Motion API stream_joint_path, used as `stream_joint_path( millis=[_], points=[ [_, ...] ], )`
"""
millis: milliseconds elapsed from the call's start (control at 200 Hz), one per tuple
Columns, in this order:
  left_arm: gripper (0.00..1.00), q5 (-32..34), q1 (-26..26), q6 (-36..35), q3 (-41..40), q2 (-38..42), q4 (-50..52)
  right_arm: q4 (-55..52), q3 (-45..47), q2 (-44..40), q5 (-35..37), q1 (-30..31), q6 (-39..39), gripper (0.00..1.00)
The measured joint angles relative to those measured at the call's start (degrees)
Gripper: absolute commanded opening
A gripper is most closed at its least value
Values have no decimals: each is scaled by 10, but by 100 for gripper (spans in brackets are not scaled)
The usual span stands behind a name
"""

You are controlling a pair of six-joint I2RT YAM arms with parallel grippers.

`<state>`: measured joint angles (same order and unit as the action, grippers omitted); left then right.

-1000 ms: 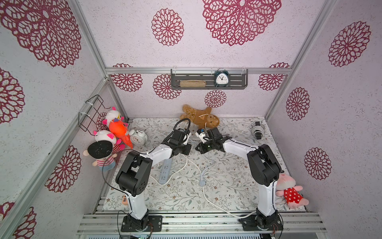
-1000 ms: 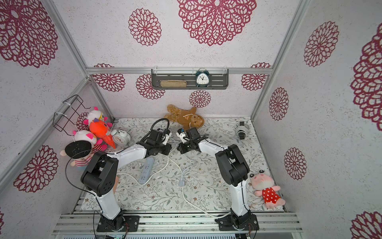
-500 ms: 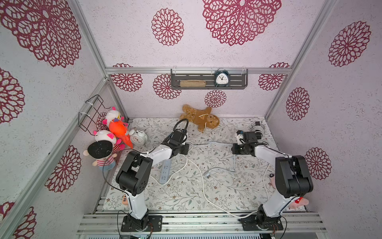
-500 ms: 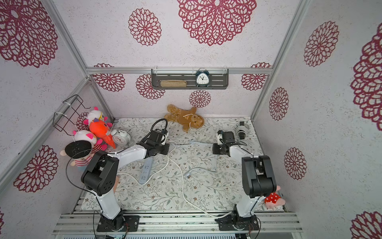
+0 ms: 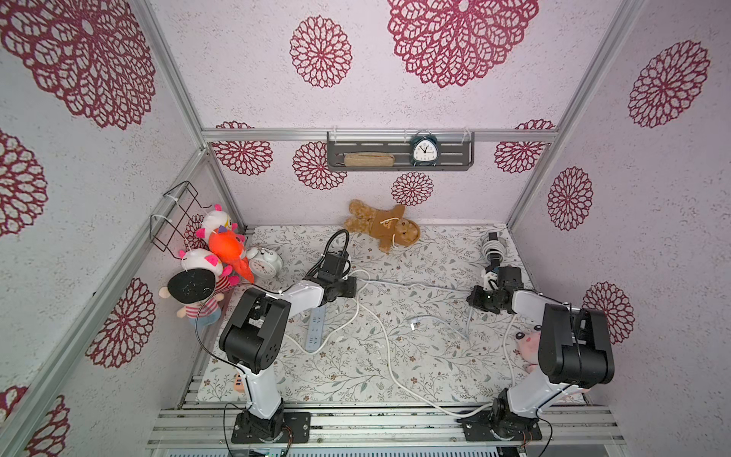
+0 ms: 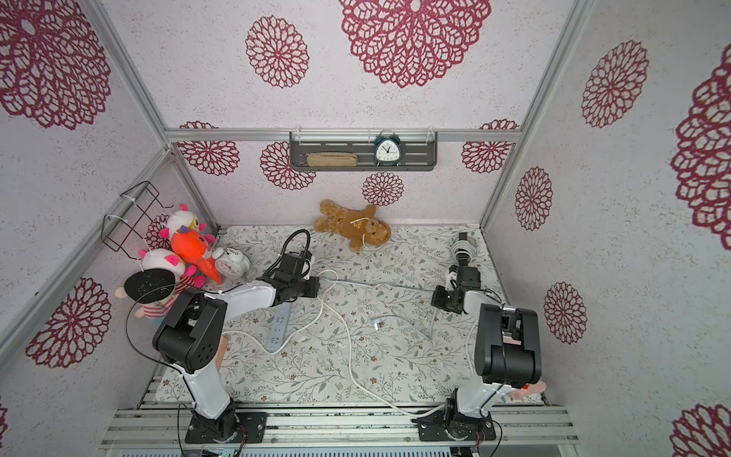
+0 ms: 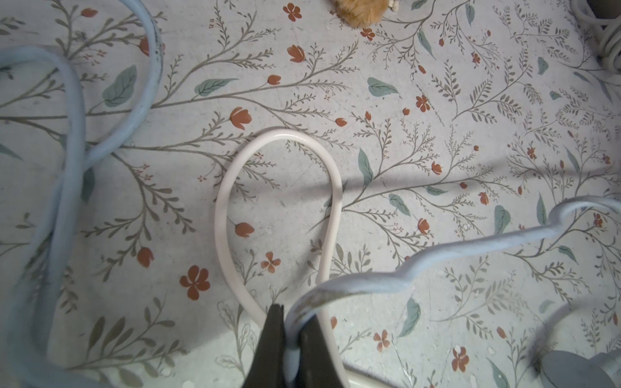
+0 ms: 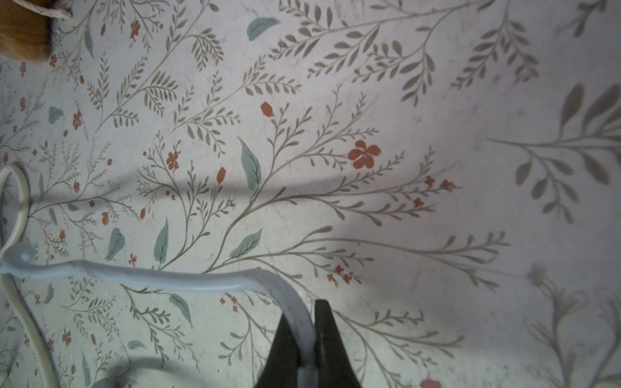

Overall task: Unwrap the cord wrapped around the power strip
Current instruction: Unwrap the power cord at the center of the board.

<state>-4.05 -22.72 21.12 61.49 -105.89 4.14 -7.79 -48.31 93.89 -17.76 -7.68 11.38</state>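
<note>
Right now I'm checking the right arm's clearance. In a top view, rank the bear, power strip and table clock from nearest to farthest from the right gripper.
From the right gripper:
1. bear, at the back, near the middle.
2. power strip, across on the left side, toward the front.
3. table clock, far left.

Both top views look down for you from high at the front of the cell toward the back wall, side by side and far enough off to share almost everything: both arms, the whole floral mat (image 5: pixel 435 368) and the walls. Your wrist cameras sit close over that mat, each looking past the dark tips of its own gripper, the left gripper (image 7: pixel 292 319) and the right gripper (image 8: pixel 304 315). Both wrist views share the pale blue cord (image 7: pixel 369 281) stretched between them.
</note>
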Motion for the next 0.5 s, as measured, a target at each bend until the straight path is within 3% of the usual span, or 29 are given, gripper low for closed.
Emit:
stream_joint_path(
  millis=[145,265,395,500],
  points=[
    [0,28,-19,-17,43,-18,36,-8,-1,0,17,-1,0,0],
    [0,101,-78,-47,130,-76,76,-28,-7,5,99,-4,3,0],
    [0,121,-110,-53,149,-106,89,-49,-7,5,165,-8,7,0],
    [0,115,-118,-56,150,-117,89,-71,-11,5,196,-7,7,13]
  ],
)
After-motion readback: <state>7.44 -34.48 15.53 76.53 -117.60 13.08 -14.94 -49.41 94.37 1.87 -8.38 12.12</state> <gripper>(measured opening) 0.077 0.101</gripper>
